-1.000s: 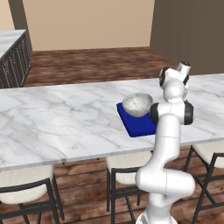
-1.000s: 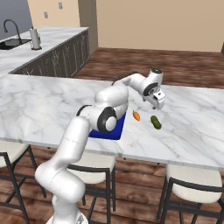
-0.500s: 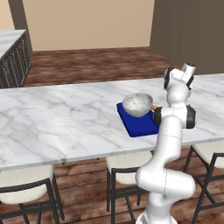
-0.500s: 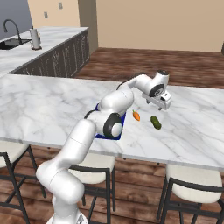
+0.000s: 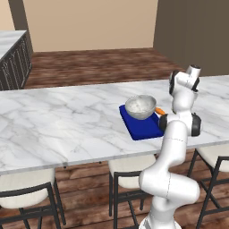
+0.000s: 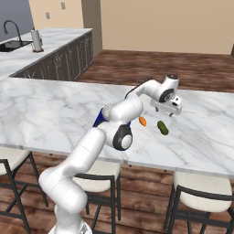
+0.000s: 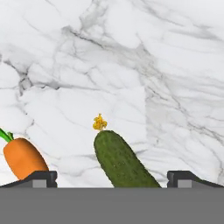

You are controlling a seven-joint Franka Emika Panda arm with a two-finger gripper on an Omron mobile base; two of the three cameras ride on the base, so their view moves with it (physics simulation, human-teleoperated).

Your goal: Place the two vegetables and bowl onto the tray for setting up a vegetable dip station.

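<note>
In the left base view the white arm is leaving most of the small orange carrot (image 5: 159,110) showing just beside the flat deep-blue rectangular tray (image 5: 142,126); the small dark green cucumber-like piece (image 6: 162,127) is showing in the right base view. There the arm is covering nearly all of the tray, with only a blue corner peeking out. In the hand view both vegetables are being cut off at the bottom.

There are two vegetables, one round grey-white speckled stone-look bowl (image 5: 140,107) and one tray. The bowl is sitting on the tray, toward its far end.

Both vegetables are lying flat on the white marble worktop (image 6: 55,114), side by side and apart, between the tray and the worktop's right end, their long axes running roughly from far edge to near edge.

The gripper (image 6: 167,109) is hovering over the green piece with its jaws standing wide apart, holding nothing.
</note>
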